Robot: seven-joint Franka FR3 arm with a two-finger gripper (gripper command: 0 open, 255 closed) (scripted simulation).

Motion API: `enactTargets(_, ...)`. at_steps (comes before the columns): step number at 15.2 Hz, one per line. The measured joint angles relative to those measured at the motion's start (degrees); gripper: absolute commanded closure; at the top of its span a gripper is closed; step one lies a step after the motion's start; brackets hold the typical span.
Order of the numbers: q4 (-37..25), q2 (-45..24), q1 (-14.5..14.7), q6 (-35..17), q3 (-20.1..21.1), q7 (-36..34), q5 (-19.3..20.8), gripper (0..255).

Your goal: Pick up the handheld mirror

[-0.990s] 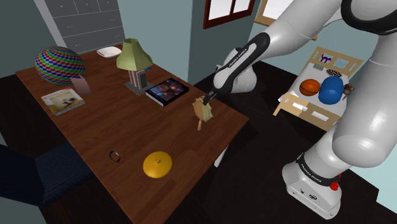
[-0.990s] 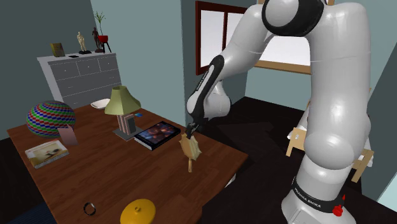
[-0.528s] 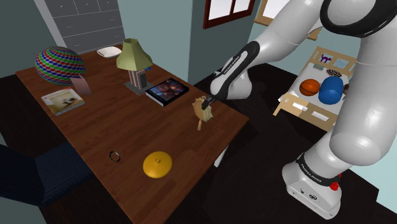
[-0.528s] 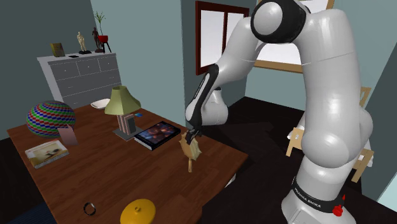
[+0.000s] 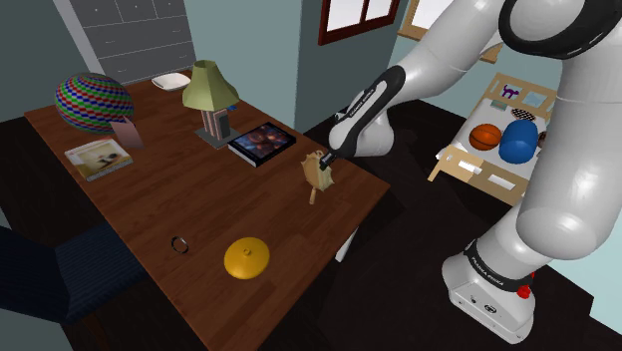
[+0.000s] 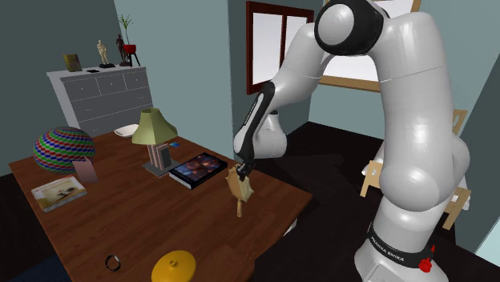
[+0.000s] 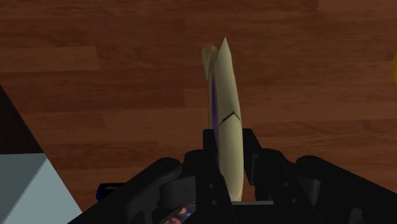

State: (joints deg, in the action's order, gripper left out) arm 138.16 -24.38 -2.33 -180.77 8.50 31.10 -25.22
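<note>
Gripper (image 7: 227, 145): black fingers (image 7: 213, 153) closed on the handheld mirror (image 7: 224, 102), one on each side of its head. Wrist view has the mirror edge-on, w/ pale tan frame and a thin purple sliver betw. the layers. Contact on both sides; grasp looks firm.

Shoulder view: gripper (image 5: 325, 163) sits at top of mirror (image 5: 317, 175). Mirror is roughly upright, handle pointing down at the table (image 5: 169, 189). Posn: just beside the book (image 5: 263, 142), to the shoulder view's right of it, near the table edge. 2nd ext. view agrees: mirror (image 6: 239, 189) under gripper (image 6: 241, 171), next to book (image 6: 197, 168).

Progress (judged): reach + grasp done. Lift unclear: can't tell if the handle tip is clear of the wood or touching it. If clear, prob. only just. Left to do: raise it well off the table w/o losing the clamp.

Other items, rel. to book:
- Lamp (image 5: 207, 92) just beside it, on the side away from the mirror.
- Striped ball (image 5: 92, 103) well apart, past the lamp.
- Yellow disc (image 5: 246, 257) and small ring (image 5: 179, 243) well apart, toward the shoulder view's bottom.
- None of these is near the mirror, so the way up looks free.
</note>
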Motion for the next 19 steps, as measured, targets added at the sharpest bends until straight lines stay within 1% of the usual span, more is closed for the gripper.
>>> enactTargets(3, 0.09, 0.01, -0.08, -0.11, 0.1, 0.04, -0.04, 255)
enactTargets(9, 1.29, 4.22, 2.37, 3.11, -2.52, -1.39, 0.73, 255)
enactTargets(11, 1.59, 5.99, 3.71, 4.63, -3.97, -2.38, 1.47, 255)
enactTargets(13, 1.97, 7.7, 4.32, 6.05, -5.0, -2.93, 2.16, 255)
enactTargets(15, 2.22, 9.33, 5.61, 7.46, -6.36, -4.22, 3.27, 255)
enactTargets(19, 2.61, 12.38, 7.27, 10.18, -8.49, -6.44, 5.57, 255)
